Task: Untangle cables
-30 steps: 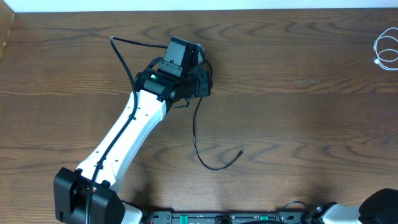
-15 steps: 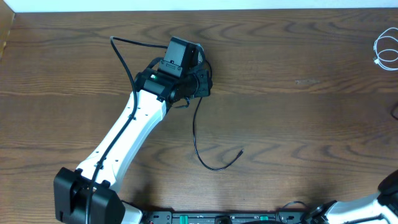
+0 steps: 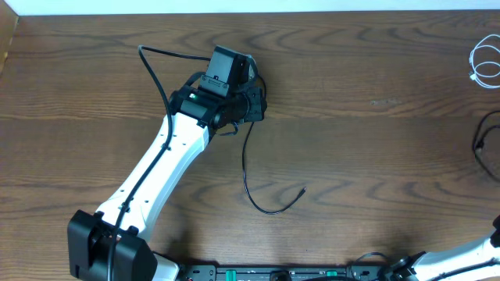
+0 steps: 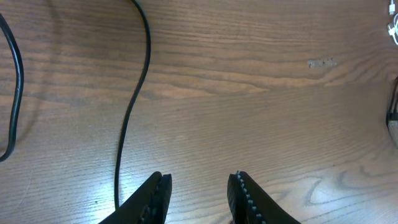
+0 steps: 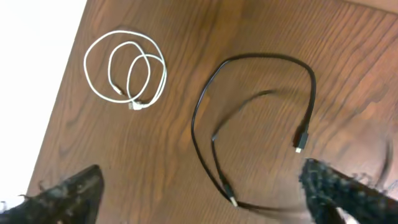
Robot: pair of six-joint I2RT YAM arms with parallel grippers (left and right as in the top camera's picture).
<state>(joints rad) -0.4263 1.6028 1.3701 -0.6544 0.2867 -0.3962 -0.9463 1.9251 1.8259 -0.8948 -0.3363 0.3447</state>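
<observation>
Mostly done: white cable (image 5: 126,71) and black loop (image 5: 249,130) lie apart, well right of left gripper (image 4: 198,196); second black cable (image 3: 244,168) lies beside it. Left gripper and right gripper (image 5: 202,186) are spread, empty.

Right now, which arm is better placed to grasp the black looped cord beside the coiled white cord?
Right: the open right gripper hangs over the thin black looped cord; the left gripper sits across the wooden table.

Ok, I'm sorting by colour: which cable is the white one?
The tightly coiled white cable, far right overhead; both black cables lie in loose open loops.
</observation>
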